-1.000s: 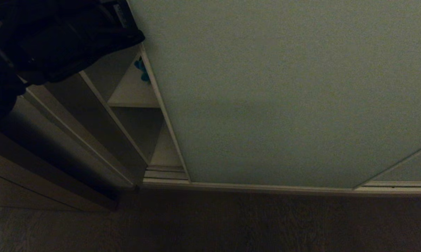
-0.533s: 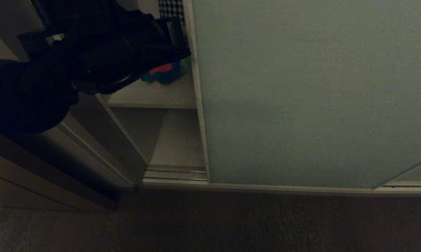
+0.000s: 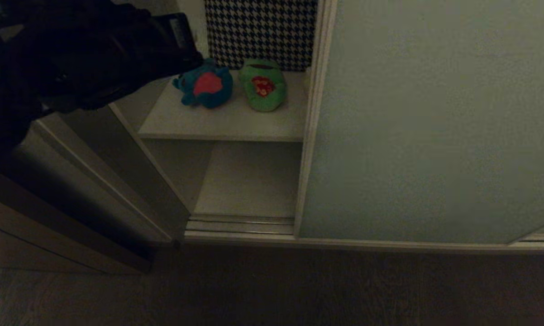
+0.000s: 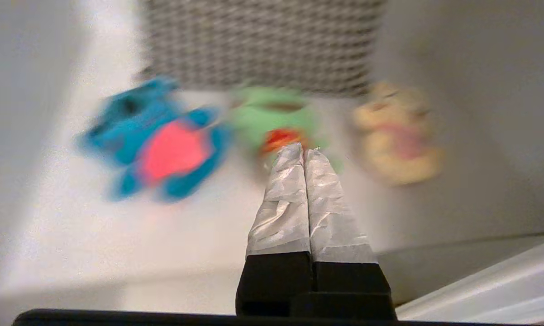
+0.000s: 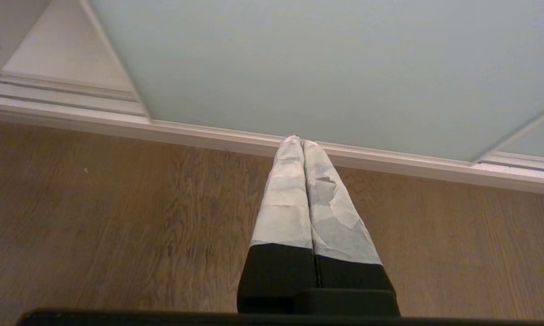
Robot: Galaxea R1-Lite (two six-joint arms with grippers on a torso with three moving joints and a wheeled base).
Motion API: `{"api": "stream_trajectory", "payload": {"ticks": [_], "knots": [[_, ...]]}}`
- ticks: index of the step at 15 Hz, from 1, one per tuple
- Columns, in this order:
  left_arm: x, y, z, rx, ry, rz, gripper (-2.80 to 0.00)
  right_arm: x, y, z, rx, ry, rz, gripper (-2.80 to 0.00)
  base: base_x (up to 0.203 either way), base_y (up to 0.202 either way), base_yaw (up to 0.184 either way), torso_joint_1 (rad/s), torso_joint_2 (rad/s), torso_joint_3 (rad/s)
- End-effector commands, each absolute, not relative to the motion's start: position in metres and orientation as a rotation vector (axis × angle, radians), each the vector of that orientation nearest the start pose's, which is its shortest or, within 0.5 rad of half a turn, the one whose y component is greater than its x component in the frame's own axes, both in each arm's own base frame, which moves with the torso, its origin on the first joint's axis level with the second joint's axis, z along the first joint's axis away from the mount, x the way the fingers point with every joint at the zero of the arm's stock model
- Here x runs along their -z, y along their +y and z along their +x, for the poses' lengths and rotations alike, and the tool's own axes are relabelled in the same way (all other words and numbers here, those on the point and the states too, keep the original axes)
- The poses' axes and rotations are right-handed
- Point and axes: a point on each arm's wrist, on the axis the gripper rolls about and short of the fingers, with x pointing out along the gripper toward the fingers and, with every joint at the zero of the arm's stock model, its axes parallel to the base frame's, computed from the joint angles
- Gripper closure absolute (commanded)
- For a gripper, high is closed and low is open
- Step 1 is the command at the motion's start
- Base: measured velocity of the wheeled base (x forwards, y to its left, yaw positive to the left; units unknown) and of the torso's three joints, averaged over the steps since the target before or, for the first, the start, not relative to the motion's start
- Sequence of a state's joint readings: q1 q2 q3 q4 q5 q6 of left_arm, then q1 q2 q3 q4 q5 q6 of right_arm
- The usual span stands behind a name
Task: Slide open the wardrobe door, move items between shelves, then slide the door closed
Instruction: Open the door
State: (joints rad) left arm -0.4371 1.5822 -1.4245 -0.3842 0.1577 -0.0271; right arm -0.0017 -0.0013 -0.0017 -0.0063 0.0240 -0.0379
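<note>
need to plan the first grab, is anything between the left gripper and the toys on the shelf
Nothing visible. The left gripper, shut, points at the green frog, with the blue toy and yellow toy either side; the sliding door stands clear.

A matte pale grey-green sliding door panel [image 3: 435, 127] was edged by a thin cream frame. A blue plush toy [image 3: 204, 86] bore a pink belly; a green plush frog [image 3: 263, 86] bore a red patch. A yellow plush toy [image 4: 396, 133], apparently pink-bellied, was blurred. A black-and-white houndstooth cloth [image 3: 258, 31] was backed by plain white shelf boards [image 3: 222, 124].
</note>
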Motion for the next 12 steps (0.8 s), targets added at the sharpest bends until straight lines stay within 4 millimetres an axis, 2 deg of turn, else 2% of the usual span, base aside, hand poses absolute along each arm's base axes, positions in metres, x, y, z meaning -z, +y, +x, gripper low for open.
{"api": "stream_trajectory", "payload": {"ticks": [1, 2, 7, 9, 12], "knots": [[-0.386, -0.088, 0.223, 0.230, -0.215, -0.089, 0.00, -0.076, 0.001, -0.023, -0.023, -0.010, -0.038, 0.00, 0.000, 0.000, 0.000, 0.000, 0.00, 0.000], [-0.381, -0.078, 0.206, 0.209, -0.178, -0.076, 0.00, -0.077, 0.001, -0.023, -0.023, -0.010, -0.038, 0.00, 0.000, 0.000, 0.000, 0.000, 0.00, 0.000], [-0.318, -0.028, 0.127, 0.091, 0.002, -0.027, 0.00, -0.077, 0.001, -0.023, -0.023, -0.011, -0.038, 0.00, 0.000, 0.000, 0.000, 0.000, 0.00, 0.000], [-0.283, -0.013, 0.093, 0.074, 0.062, -0.021, 0.00, -0.076, 0.001, -0.023, -0.023, -0.010, -0.038, 0.00, 0.000, 0.000, 0.000, 0.000, 0.00, 0.000], [-0.230, -0.002, 0.041, 0.050, 0.077, -0.022, 0.00, -0.076, 0.001, -0.023, -0.023, -0.010, -0.038, 0.00, 0.000, 0.000, 0.000, 0.000, 0.00, 0.000]]}}
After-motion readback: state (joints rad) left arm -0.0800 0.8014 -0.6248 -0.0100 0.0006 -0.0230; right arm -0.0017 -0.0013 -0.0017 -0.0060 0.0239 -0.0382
